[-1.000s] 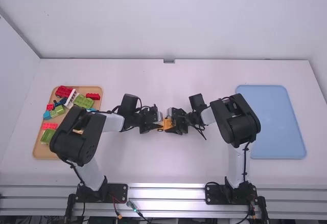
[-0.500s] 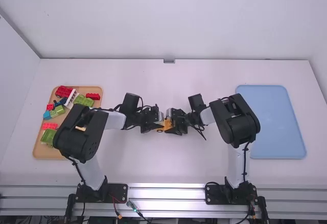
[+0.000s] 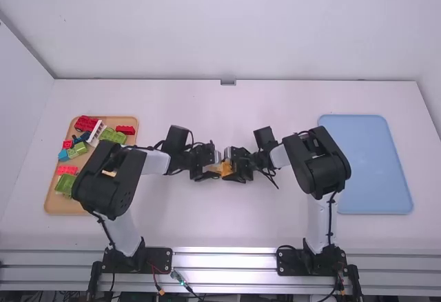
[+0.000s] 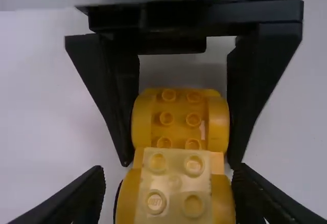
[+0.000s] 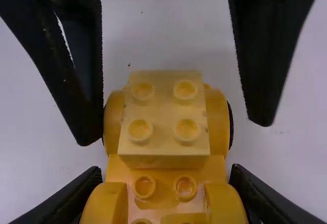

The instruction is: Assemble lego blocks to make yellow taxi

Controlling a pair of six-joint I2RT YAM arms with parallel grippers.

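Across the back, a pale plain wall (image 3: 220,26) rises behind a white table (image 3: 220,226), with more wall at both sides and a metal rail (image 3: 224,260) along the near edge. On the table's right lies a blue tray (image 3: 372,164); on its left, partly under the left arm, a tan tray (image 3: 58,204) holds red, green, blue and white blocks (image 3: 63,183).

Between the trays, the left gripper (image 3: 212,168) and right gripper (image 3: 233,169) face each other over the table's middle. The right one is closed firmly on one end of the yellow car (image 4: 177,116), a finger against each side. The left one's fingers stand apart around the other end, with a gap beside it, gripping nothing.

The car's long axis runs left to right, from gripper to gripper, studs up. I cannot tell which end is its front.

A pale yellow block (image 5: 163,112) sits on top at the left gripper's end. The left wrist view shows it near, with the deeper yellow studded part beyond; the right wrist view reverses that, and also shows a dark curved edge (image 5: 231,127) beside the car and tiny specks (image 5: 129,65) on the table.
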